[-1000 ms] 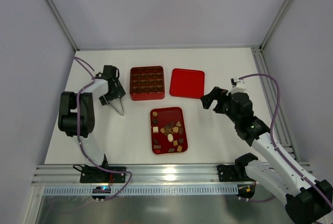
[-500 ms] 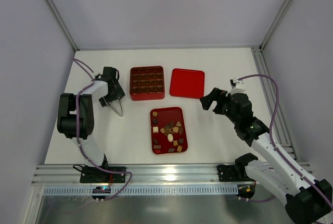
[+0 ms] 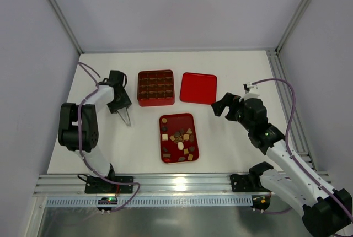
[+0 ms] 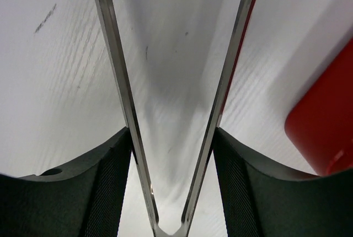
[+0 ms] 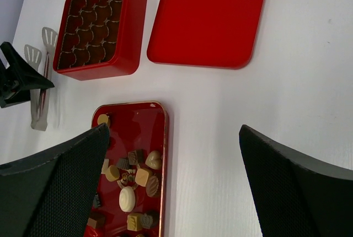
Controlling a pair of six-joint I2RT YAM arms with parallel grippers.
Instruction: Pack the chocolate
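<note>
Lying on white tabletop (image 3: pixel 231 143) w/ grey walls (image 3: pixel 165 11): chocolate (image 3: pixel 180 138) in red tray (image 3: pixel 177 121).

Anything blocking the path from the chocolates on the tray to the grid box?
Nothing visible does. Only bare table lies between the tray holding the chocolates and the grid box. The box is uncovered, and the flat red lid lies beside it on the right in the top view, off the path.
</note>
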